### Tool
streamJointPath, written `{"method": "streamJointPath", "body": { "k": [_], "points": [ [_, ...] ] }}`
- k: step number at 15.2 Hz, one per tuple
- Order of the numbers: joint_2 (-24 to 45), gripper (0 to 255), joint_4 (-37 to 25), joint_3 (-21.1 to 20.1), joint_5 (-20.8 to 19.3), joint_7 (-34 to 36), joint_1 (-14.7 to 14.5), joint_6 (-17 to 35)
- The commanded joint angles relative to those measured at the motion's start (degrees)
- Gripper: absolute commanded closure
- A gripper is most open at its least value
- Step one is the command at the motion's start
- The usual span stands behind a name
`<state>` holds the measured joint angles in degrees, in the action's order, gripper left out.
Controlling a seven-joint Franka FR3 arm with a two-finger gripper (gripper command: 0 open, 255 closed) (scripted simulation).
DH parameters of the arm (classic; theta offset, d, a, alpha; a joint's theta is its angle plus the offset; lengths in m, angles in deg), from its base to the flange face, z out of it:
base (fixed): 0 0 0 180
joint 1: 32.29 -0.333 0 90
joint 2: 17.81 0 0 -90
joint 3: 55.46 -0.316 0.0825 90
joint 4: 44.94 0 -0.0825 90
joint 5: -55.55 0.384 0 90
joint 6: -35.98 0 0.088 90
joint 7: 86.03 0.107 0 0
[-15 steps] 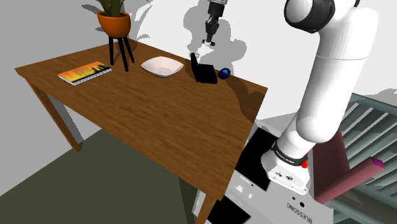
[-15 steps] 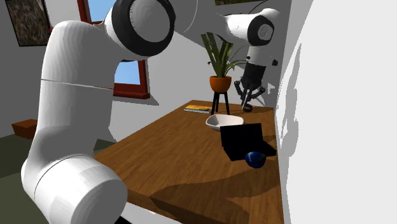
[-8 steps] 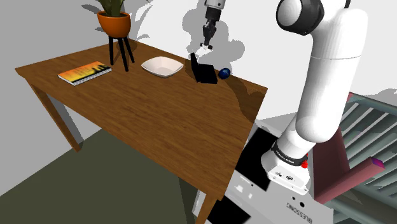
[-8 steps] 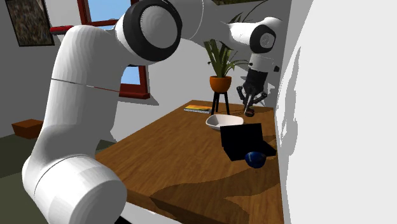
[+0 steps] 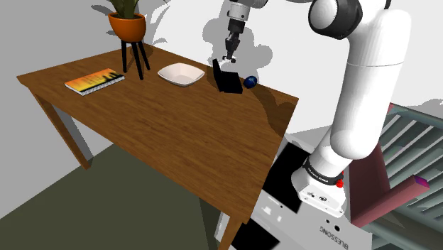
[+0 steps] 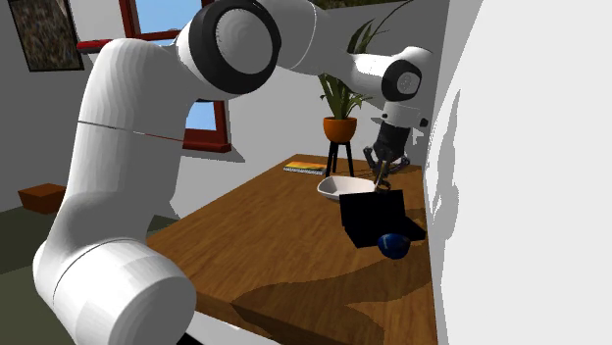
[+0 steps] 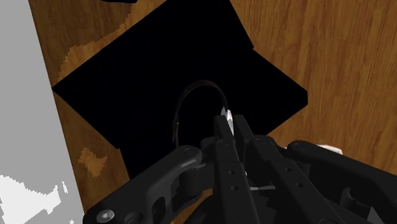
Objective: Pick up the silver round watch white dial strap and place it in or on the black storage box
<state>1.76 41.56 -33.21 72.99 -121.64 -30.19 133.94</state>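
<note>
The black storage box (image 5: 227, 78) stands on the wooden table (image 5: 163, 135) near the wall, with its lid up. My gripper (image 5: 228, 57) hangs just above it, shut on the watch. In the wrist view the fingers (image 7: 224, 137) pinch the watch (image 7: 226, 117) at its silver case, and its dark strap loops out over the box's black inside (image 7: 146, 76). In the second exterior view the gripper (image 6: 382, 178) is right over the box (image 6: 373, 218), and the watch is too small to make out there.
A dark blue ball (image 5: 250, 82) lies beside the box, away from the plant stand. A white bowl (image 5: 181, 73) sits on the box's other side, then a potted plant on a stand (image 5: 129, 28) and a book (image 5: 94, 81). The wall is close behind the box.
The gripper has come down toward the black box with the watch still held. Nothing on the table has shifted.
</note>
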Motion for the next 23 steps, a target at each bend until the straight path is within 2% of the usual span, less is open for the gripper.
{"method": "streamJointPath", "body": {
  "k": [1,3,11,12,17,21,23],
  "points": [
    [0.2,255,1.4,-0.1,0.1,-0.3,-0.1,1.5],
    [0.4,255,3.0,-0.1,0.3,-0.7,-0.2,3.3],
    [0.4,255,3.0,-0.1,0.3,-0.7,-0.2,3.3],
    [0.4,0,3.0,-0.1,0.3,-0.7,-0.2,3.3],
    [0.4,0,3.0,-0.1,0.3,-0.7,-0.2,3.3],
    [1.0,0,-4.9,0.3,0.2,-0.2,1.2,-4.1],
    [1.0,0,-4.9,0.3,0.2,-0.2,1.2,-4.1]
  ]
}}
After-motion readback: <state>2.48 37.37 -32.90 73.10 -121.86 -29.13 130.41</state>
